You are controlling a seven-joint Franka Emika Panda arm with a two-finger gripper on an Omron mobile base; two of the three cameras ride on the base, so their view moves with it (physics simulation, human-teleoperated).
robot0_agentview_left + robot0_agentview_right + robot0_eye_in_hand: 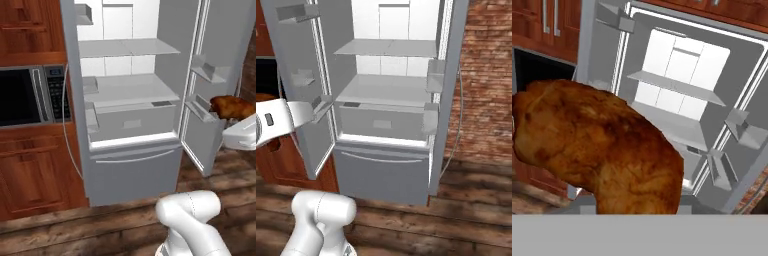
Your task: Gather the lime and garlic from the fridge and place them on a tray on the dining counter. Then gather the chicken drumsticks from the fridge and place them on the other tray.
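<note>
Gripper clamps reddish-brown roasted chicken drumstick (231, 106), in front of open grey steel fridge (130, 105). Next: likely carry to tray.

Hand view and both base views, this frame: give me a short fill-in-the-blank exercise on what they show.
1. The tall grey steel fridge stands with both upper doors ____.
2. The reddish-brown roasted chicken drumstick sits close in front of the hand camera, ____ the fridge.
3. Beside the fridge in the left base view, a black ____ is built into the wooden cabinets.
4. The fridge's clear glass shelves look ____.

Missing words: open; outside; microwave; empty
</note>
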